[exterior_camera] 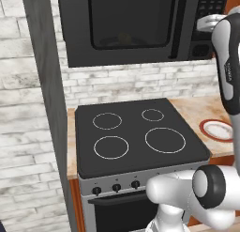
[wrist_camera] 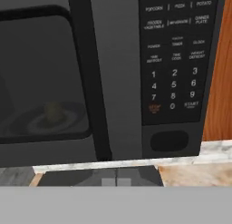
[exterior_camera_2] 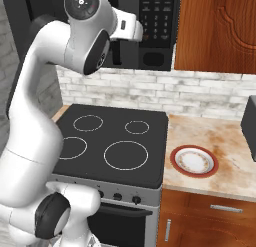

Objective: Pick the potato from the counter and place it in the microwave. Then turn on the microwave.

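Observation:
The black microwave [exterior_camera: 126,24] hangs above the stove with its dark glass door closed. Through the glass the potato [wrist_camera: 54,112] shows as a pale lump on the turntable inside, and more faintly as the potato [exterior_camera: 124,37] in the left base view. My gripper [wrist_camera: 116,181] is shut with nothing in it, its tips together at the bottom of the hand view. It is raised level with the keypad panel [wrist_camera: 174,73], a short way in front of it. The hand of my gripper [exterior_camera: 204,23] shows by the panel's lower right, and my gripper [exterior_camera_2: 139,32] beside the keypad [exterior_camera_2: 157,21].
Below lies the black stovetop [exterior_camera: 136,132] with white rings. On the tan counter [exterior_camera_2: 225,141] to its right sits a white plate with a red rim [exterior_camera_2: 194,161]. A reddish wooden cabinet [exterior_camera_2: 220,26] adjoins the microwave's right side. A dark appliance corner [exterior_camera_2: 250,123] stands far right.

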